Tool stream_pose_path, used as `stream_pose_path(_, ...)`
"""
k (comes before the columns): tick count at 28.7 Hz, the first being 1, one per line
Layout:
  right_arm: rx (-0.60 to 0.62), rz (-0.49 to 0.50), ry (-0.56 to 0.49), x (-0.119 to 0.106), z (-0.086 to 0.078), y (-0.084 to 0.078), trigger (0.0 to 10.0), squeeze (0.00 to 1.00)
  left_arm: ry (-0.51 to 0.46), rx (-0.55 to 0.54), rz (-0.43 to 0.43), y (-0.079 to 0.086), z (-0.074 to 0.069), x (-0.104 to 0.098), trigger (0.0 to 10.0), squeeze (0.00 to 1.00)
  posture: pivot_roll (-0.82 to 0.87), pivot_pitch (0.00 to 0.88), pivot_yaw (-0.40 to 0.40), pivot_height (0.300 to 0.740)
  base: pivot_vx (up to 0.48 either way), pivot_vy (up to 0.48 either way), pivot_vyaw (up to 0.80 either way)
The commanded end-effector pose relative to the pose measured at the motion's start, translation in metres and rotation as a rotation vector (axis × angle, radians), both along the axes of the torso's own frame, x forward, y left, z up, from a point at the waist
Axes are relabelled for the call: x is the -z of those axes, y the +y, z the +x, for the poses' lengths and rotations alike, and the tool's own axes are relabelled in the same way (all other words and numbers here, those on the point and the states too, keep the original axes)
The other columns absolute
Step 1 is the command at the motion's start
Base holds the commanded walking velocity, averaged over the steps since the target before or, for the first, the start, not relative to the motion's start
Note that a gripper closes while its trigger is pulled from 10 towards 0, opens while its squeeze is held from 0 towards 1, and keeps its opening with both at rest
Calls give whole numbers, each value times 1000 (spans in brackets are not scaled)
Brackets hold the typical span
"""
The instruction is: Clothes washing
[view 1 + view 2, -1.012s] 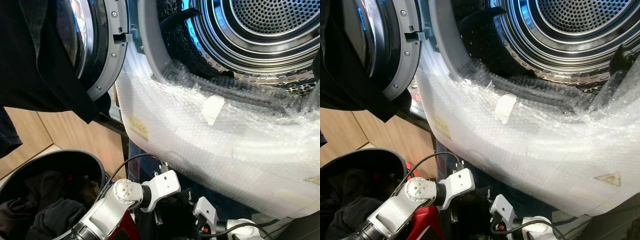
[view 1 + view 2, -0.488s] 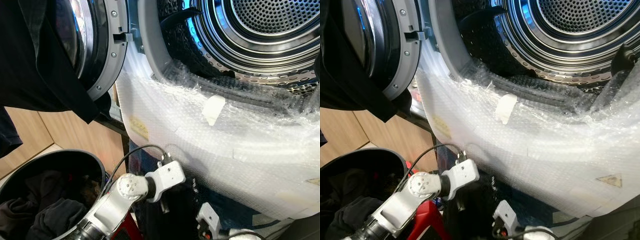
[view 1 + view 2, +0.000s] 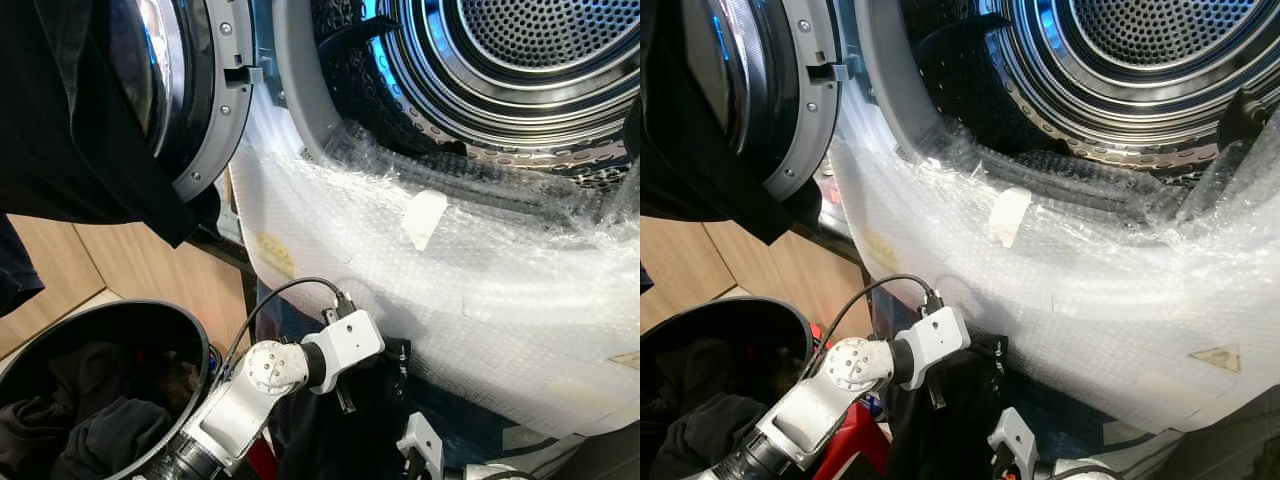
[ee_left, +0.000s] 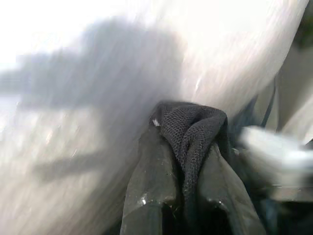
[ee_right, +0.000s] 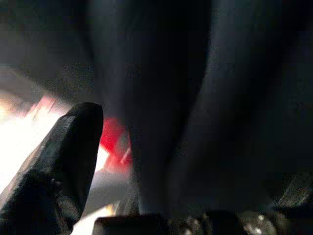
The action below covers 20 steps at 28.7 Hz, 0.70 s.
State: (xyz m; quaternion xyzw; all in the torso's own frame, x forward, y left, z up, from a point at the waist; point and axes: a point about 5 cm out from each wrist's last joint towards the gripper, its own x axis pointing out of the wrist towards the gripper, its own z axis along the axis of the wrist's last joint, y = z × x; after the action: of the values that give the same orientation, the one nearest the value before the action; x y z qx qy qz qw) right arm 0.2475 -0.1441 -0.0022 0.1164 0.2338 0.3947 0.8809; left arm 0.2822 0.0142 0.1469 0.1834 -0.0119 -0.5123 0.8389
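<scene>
The washer's drum (image 3: 520,60) stands open above a front panel wrapped in bubble wrap (image 3: 450,290). My left gripper (image 4: 188,147) is shut on a dark knitted garment (image 3: 340,430), which hangs from it just below the wrapped panel. The left wrist (image 3: 340,345) is raised beside the panel. My right wrist (image 3: 421,441) sits low, under the hanging garment. In the right wrist view one black finger (image 5: 63,152) stands off to the side, with dark cloth (image 5: 195,98) spread in front of it.
The round door (image 3: 200,90) is swung open to the left, with a black garment (image 3: 70,130) draped over it. A black basket (image 3: 190,325) of dark clothes stands at the lower left. Wooden panels (image 3: 150,270) lie behind it. Something red (image 3: 855,440) shows beneath the left arm.
My left arm has risen toward the wrapped panel, lifting the dark garment with it. The right wrist has stayed at about the same height.
</scene>
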Motion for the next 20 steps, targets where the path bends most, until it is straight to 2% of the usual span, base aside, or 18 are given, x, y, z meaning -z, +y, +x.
stream_pose_path(1,100,10,-2,-3,5,-7,10000,0,-38,-4,-54,-1,0,-16,0,0,125,0,-44,740,0,0,0)
stream_pose_path(4,142,4,-4,-6,6,-8,10000,0,-35,-26,-84,0,3,-20,0,0,121,0,-43,740,0,0,0)
stream_pose_path(6,146,43,-2,-8,5,-7,10000,0,-45,-26,-93,-1,4,-23,0,0,123,0,-44,740,0,0,0)
stream_pose_path(7,124,90,1,-12,2,-5,10000,0,-49,-28,-98,-2,3,-24,0,0,124,0,-44,740,0,0,0)
stream_pose_path(11,63,151,10,-16,-6,-3,10000,0,-53,-34,-102,-2,3,-25,0,0,122,0,-45,740,0,0,0)
stream_pose_path(17,0,186,35,-20,-15,1,10000,0,-60,-45,-109,-2,4,-26,0,0,124,0,-45,740,0,0,0)
stream_pose_path(18,-64,199,29,-22,-22,5,10000,0,-65,-51,-108,-3,4,-27,0,0,126,0,-47,740,0,0,0)
stream_pose_path(20,-87,203,41,-23,-27,6,10000,0,-73,-54,-104,-3,5,-28,0,0,129,0,-49,740,0,0,0)
